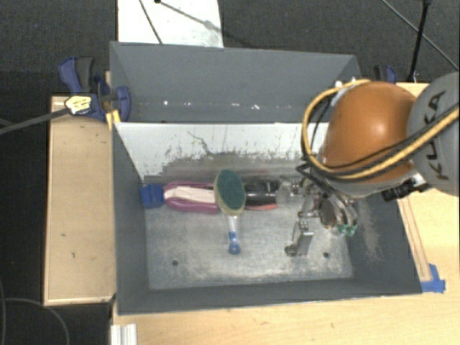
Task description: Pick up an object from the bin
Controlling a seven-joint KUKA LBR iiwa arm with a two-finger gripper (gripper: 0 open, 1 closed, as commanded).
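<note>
Four lots in one grey bin (pixel 230 77), logged from my remote station.

Camera view:

1. Small blue block (pixel 151 195). It lies at the far left of a row along the foot of the back wall, touching the next lot.
2. Pink, white and purple bundle (pixel 190 196) (what kind of thing it is, I cannot tell). It lies lengthwise between the blue block and the brush.
3. Brush (pixel 231 191). Its round green head sits mid-row, over the right end of the bundle. Its pale handle runs toward the front of the bin and ends in a blue tip on bare floor.
4. Black-and-red piece (pixel 260 190). It lies just right of the brush head, close to the back wall, and of the four it is nearest the pincer.

All four lots rest on the bin floor.

Robot: the arm comes in from the right, its wrist under an orange cover (pixel 366 128) looped with yellow and black cables (pixel 310 131). The pincer (pixel 298 244) points down, low over bare floor in the right half of the bin. It is right of the brush handle and in front of the black-and-red piece, apart from both. Whether it stands apart or together I cannot tell from this angle.
</note>
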